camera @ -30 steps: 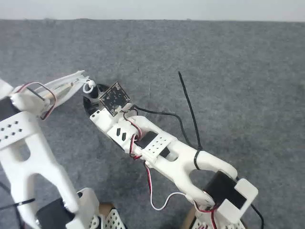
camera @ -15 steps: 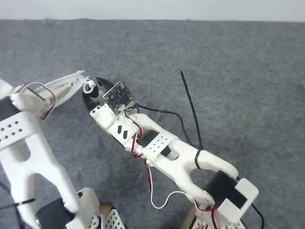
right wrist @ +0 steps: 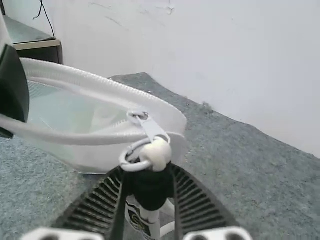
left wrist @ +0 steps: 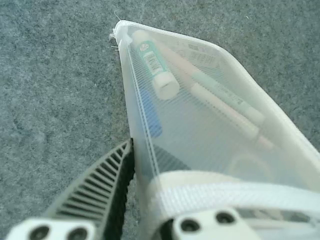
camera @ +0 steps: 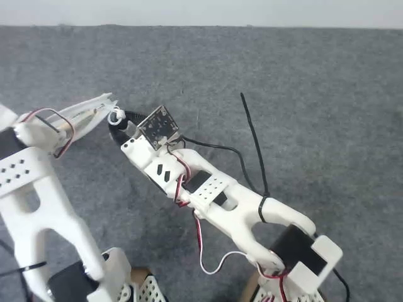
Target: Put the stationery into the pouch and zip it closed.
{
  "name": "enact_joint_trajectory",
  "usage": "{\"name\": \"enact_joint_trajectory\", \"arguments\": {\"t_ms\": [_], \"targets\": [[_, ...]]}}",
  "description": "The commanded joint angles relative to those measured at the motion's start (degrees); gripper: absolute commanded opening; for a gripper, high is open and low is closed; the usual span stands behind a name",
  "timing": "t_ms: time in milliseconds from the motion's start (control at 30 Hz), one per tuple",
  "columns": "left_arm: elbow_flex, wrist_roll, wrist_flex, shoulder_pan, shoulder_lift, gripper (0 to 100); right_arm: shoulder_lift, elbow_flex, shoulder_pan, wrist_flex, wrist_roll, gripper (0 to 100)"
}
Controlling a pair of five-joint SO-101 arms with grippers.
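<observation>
A translucent white mesh pouch [left wrist: 200, 125] hangs off the table, with my left gripper [left wrist: 145, 200] shut on one end of it. Through the mesh I see a glue stick [left wrist: 152, 60], a blue pen [left wrist: 150, 117] and pale pens [left wrist: 225, 102]. In the high view the pouch [camera: 85, 114] juts from the left arm toward my right gripper [camera: 123, 129]. The zip slider [right wrist: 138, 118] sits near the pouch's free end. Its pull, a ring with a white bead [right wrist: 156, 152], lies at the tips of my right gripper [right wrist: 147, 172], whose fingers [right wrist: 107, 192] are pressed close on it.
Grey carpet-like table cover [camera: 302, 88] spreads on all sides. A black cable tie [camera: 252, 141] sticks up from the right arm. A white wall [right wrist: 240, 55] stands behind the table, with a dark shelf [right wrist: 30, 45] at its side.
The right arm's gripper has risen slightly and closed on the zip pull. The left arm and the pouch have stayed put.
</observation>
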Motion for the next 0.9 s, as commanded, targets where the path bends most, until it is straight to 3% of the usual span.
{"name": "enact_joint_trajectory", "arguments": {"t_ms": [0, 100, 300, 533, 633, 867], "targets": [[-1.54, -0.53, -1.76, 0.00, -0.44, 2, -5.85, 2.90, 0.84, -1.01, -0.18, 0.6], [-1.54, -0.53, -2.02, 0.00, -0.44, 2, -11.91, 7.03, 0.48, 1.54, 3.25, 0.6], [-1.63, -5.01, -3.08, 0.18, -0.79, 3, -23.16, 8.26, -1.98, 21.93, 5.01, 0.6], [-2.77, -5.36, 0.88, 0.18, -0.88, 26, -34.24, 8.53, -7.16, 41.54, 5.01, 0.6], [-5.41, -8.79, 2.81, 0.79, -0.88, 29, -38.99, 8.53, -8.92, 49.27, 5.27, 0.6], [-10.24, -17.32, 5.27, 11.08, -0.88, 29, -48.92, 8.62, -9.54, 64.04, 21.27, 0.6]]}}
